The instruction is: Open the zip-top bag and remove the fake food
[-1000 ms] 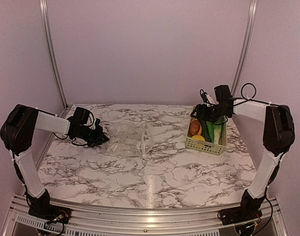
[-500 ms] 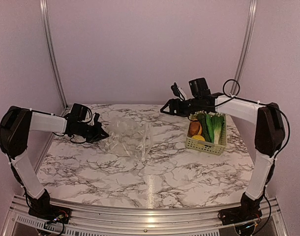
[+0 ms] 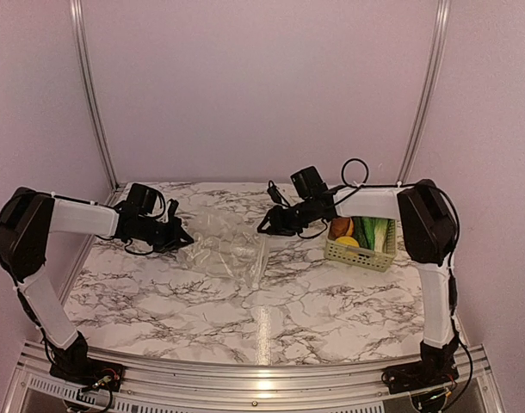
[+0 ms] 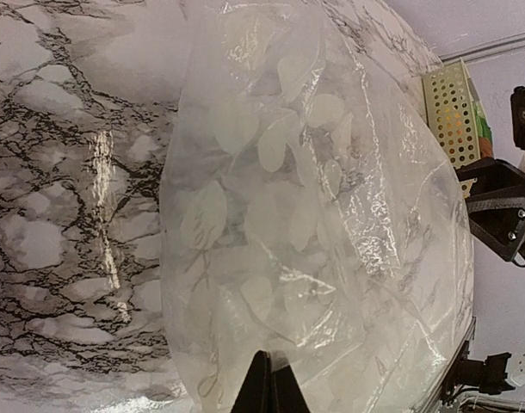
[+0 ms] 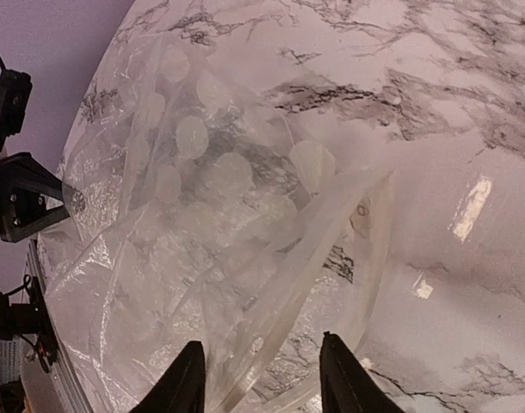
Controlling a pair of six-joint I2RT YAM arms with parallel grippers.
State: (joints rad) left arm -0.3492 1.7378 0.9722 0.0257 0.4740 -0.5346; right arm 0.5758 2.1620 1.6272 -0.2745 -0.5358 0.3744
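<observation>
Bag (image 3: pixel 224 249): clear and crinkled, printed with pale round and leaf-shaped patches, lying left of centre on the marble surface (image 3: pixel 331 301), whose veining shows through it. In the top view it sits between the two hands, with a raised fold along its right side. Food (image 3: pixel 357 231): orange-brown, yellow and long green pieces, all in the pale green slotted basket (image 3: pixel 357 256) at the right rear of the surface, well apart from the bag. Left hand (image 3: pixel 181 239): reaches in from the left at the bag's left edge. In its wrist view the fingers (image 4: pixel 261 387) are pressed together into a single dark wedge at the bag's (image 4: pixel 314 224) near edge and appear to pinch the plastic there. The basket's (image 4: pixel 452 112) end wall and the right hand (image 4: pixel 503 215) show beyond the bag. Right hand (image 3: pixel 264 228): reaches in from the right, low, at the bag's right rear corner, its arm passing along the far side of the basket. In its wrist view the right hand (image 5: pixel 262 379) is spread, one finger (image 5: pixel 189 379) on each side of the bag's (image 5: pixel 228 215) folded near edge. Whether either finger touches the plastic cannot be told. The left hand (image 5: pixel 21 198) is visible at the far side of the bag.
</observation>
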